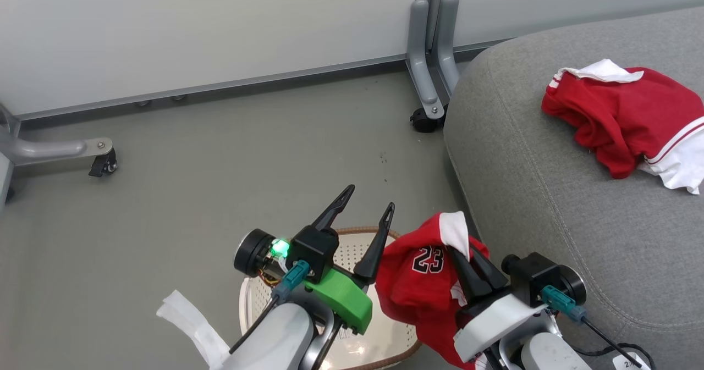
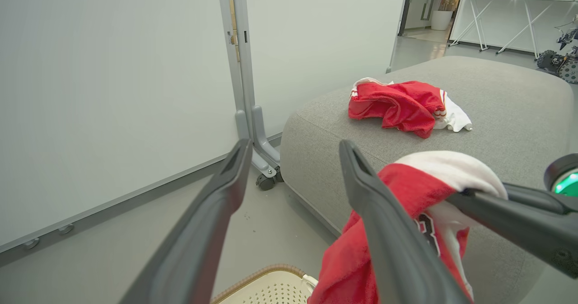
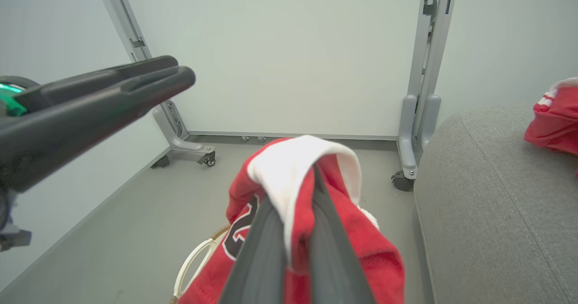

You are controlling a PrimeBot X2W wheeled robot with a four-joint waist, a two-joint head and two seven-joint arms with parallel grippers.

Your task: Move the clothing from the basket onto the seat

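Note:
My right gripper (image 1: 461,250) is shut on a red jersey (image 1: 418,282) with a black "23", pinching its white trim; the cloth hangs beside and partly over the cream basket (image 1: 357,231). The right wrist view shows the same grip (image 3: 293,191) on the jersey (image 3: 370,254), with a white basket handle (image 3: 192,261) below. My left gripper (image 1: 367,202) is open above the basket, just left of the jersey, nothing between its fingers (image 2: 235,168). A second red garment (image 1: 621,114) lies crumpled on the grey seat (image 1: 550,205), also in the left wrist view (image 2: 397,105).
White partition panels stand behind on grey wheeled feet, one caster (image 1: 424,121) against the seat's corner, another (image 1: 104,165) at far left. Grey floor spreads between the panels and the basket. A white strip (image 1: 190,323) hangs by my left forearm.

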